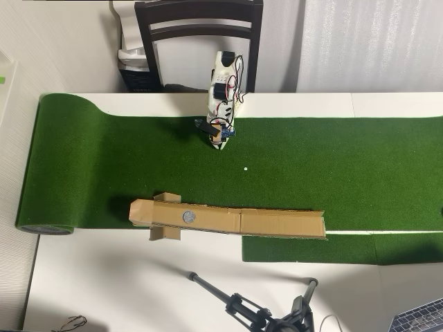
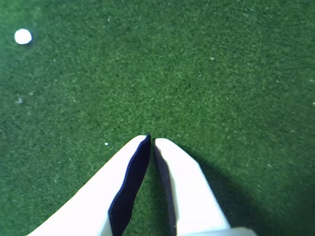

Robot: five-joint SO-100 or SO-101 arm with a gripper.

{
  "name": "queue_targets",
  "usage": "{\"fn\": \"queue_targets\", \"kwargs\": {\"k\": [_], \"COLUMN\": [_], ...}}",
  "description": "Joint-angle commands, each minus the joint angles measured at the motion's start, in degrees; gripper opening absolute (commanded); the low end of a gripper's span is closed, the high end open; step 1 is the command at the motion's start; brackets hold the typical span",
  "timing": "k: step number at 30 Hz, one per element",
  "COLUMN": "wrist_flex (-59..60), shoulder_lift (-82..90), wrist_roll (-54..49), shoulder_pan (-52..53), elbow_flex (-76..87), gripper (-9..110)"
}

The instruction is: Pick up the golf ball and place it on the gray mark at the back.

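White two-finger gripper (image 2: 151, 140) hangs over green turf (image 1: 104, 159), fingertips together on nothing. Near it lies a tiny white dot (image 1: 245, 168) — the flat round gray mark (image 1: 188, 216) sits on the tan cardboard ramp (image 1: 277, 223).

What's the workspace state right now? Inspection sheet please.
Surface: green turf over white table.
Job's things: gray mark bare, on cardboard channel; golf ball not seen in either view.
Clutter: tiny white dot on turf.
Grippers: gripper shut, empty, over turf.
Cables: red and black wires on arm; loose cable at the overhead view's bottom left.
Surroundings: chair, tripod, laptop corner.
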Motion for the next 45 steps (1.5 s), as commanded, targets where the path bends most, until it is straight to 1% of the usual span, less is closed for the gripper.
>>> {"fn": "queue_targets", "kwargs": {"k": [1, 21, 26, 45], "wrist_flex": [0.4, 0.4, -0.6, -0.6], "shoulder_lift": [5.3, 5.3, 5.2, 5.1], "wrist_roll": [0.8, 0.8, 0.8, 0.3], "shoulder_pan": [0.6, -0.4, -2.8, -2.6], "elbow_flex": [3.1, 3.4, 4.4, 4.4], "gripper": [1, 1, 1, 2]}}
